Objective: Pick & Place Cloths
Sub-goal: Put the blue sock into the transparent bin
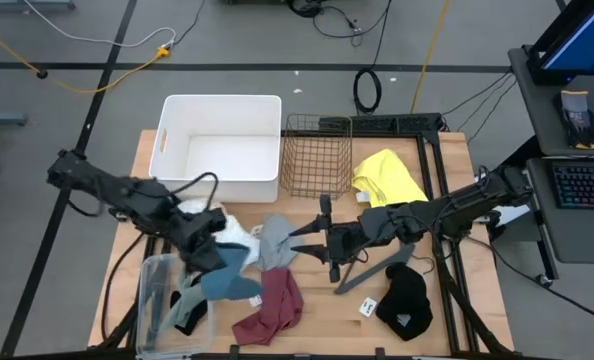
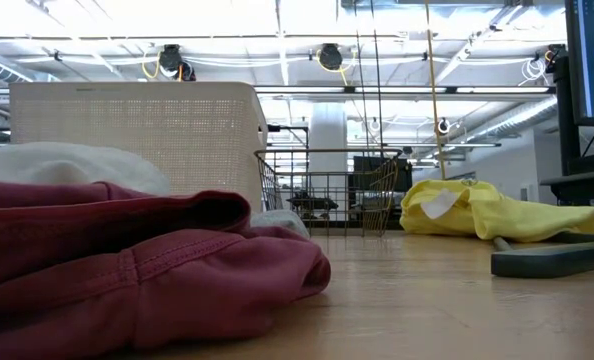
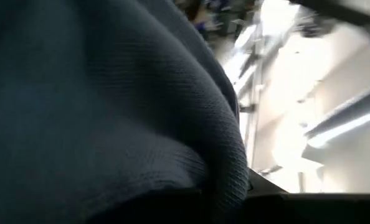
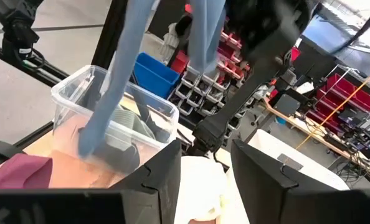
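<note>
My left gripper (image 1: pixel 215 240) is shut on a teal-blue cloth (image 1: pixel 227 283) above the table's near left. The cloth hangs by a clear plastic bin (image 1: pixel 162 295). My right gripper (image 1: pixel 302 238) stands open at mid-table, level, pointing toward the table's left edge. Nothing is between its fingers (image 4: pixel 166 171). A grey cloth (image 1: pixel 275 243) and a white cloth (image 1: pixel 235 232) lie under and ahead of it. A maroon cloth (image 1: pixel 272 310), a black cloth (image 1: pixel 407 305) and a yellow cloth (image 1: pixel 387 178) lie crumpled on the table. My left gripper holds the teal-blue cloth by its upper part (image 3: pixel 141 124). The fabric drapes over the wrist camera and hides the fingers. In the right wrist view the cloth hangs slack below the gripper in two strands (image 4: pixel 126 56), its lower end (image 4: pixel 91 140) down at the clear bin.
A white bin (image 1: pixel 220 110) and a wire basket (image 1: pixel 317 150) stand at the far side. A dark grey hanger (image 1: pixel 369 272) lies under my right arm, with a small white tag (image 1: pixel 367 307) beside the black cloth. The clear bin holds grey things.
</note>
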Motion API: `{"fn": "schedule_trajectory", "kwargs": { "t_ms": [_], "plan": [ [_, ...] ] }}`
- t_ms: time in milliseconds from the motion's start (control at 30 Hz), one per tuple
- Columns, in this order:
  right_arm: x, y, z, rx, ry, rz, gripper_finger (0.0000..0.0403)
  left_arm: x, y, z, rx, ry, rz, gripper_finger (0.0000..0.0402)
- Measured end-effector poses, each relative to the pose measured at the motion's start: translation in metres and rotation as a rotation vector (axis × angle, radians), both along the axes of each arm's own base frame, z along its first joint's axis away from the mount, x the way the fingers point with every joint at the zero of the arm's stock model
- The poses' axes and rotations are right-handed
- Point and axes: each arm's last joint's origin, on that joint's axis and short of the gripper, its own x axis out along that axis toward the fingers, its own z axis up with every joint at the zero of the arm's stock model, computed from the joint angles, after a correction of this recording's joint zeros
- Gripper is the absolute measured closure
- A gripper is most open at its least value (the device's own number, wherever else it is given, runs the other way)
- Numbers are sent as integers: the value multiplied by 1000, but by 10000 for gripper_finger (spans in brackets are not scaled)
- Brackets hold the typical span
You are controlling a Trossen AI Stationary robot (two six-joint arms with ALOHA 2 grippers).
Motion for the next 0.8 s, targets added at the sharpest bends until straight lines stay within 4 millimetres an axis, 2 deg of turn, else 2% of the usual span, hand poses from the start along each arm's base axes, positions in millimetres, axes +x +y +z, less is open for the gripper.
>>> {"fn": "schedule_trajectory", "kwargs": {
  "t_ms": [133,267,400,633,800],
  "plan": [
    [0,0,0,7,0,-1,268,-19,4,31,106,150,-64,401],
    [0,0,0,7,1,-1,267,-38,6,46,195,327,-106,401],
    [0,0,0,7,2,0,267,-53,4,48,235,477,-155,401],
    [0,0,0,7,2,0,266,-72,-5,36,272,709,-231,401],
    [0,0,0,7,2,0,266,-76,-13,26,347,811,-261,401]
  ]
}}
